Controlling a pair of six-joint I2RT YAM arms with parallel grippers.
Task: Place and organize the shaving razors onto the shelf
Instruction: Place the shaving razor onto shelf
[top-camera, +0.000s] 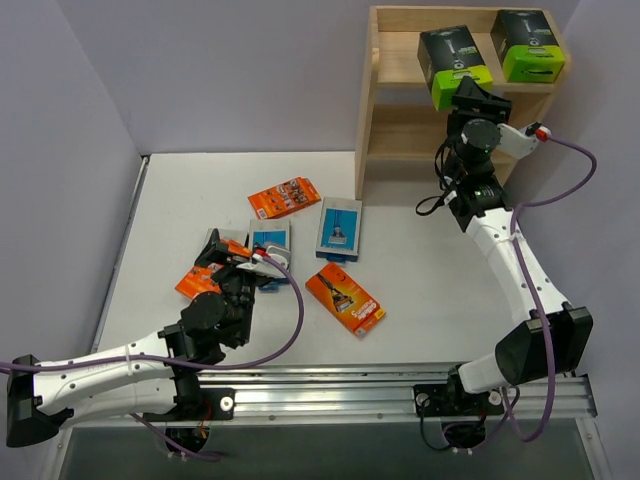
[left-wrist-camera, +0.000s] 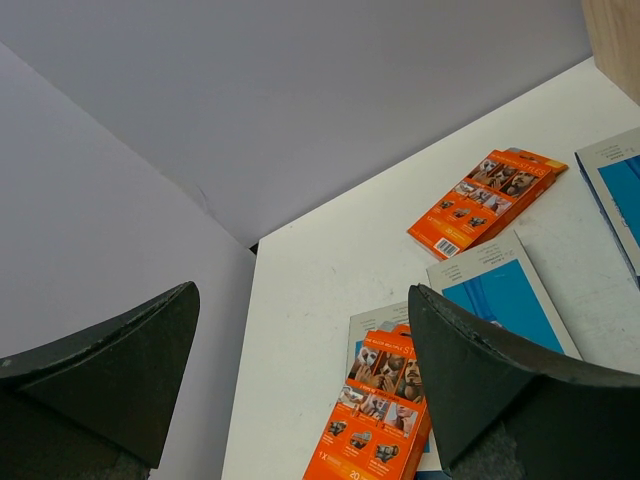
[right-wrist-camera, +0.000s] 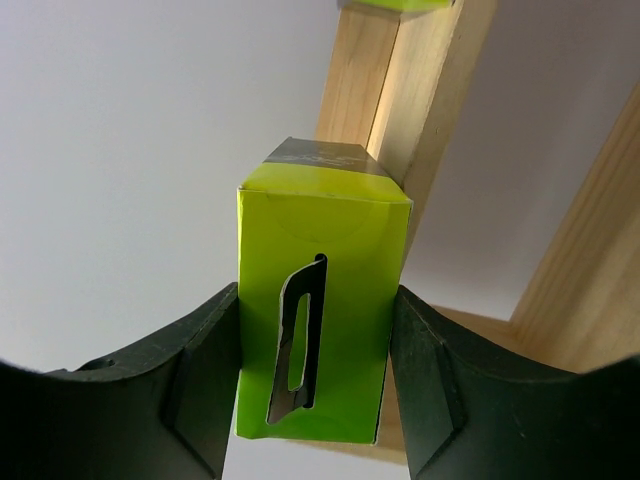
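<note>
The right gripper (right-wrist-camera: 318, 340) clamps the lime-green end of a black razor box (top-camera: 455, 60) at the front edge of the upper tier of the wooden shelf (top-camera: 367, 120). Its fingers (right-wrist-camera: 200, 380) press against both sides of the carton. A second black-and-green box (top-camera: 530, 45) stands just beside it on the same board. The right arm reaches long across the table (top-camera: 200, 190), forearm rising and wrist turned in toward the shelf front.

The job in hand appears to be seating this box. It would go best if the carton is slid in until its base sits flat and fully on the board, squared to its neighbour. The jaws should part only then and draw straight back, so the fingers do not drag it off the edge.

The left arm lies low and bent over the near left of the table. The left gripper (left-wrist-camera: 300, 295) spreads wide and holds nothing, hanging above an orange pack (left-wrist-camera: 380, 410) that overlaps a light-blue card (left-wrist-camera: 505, 300). Other orange and blue packs lie scattered flat on the table, one blue pack close to the shelf.
</note>
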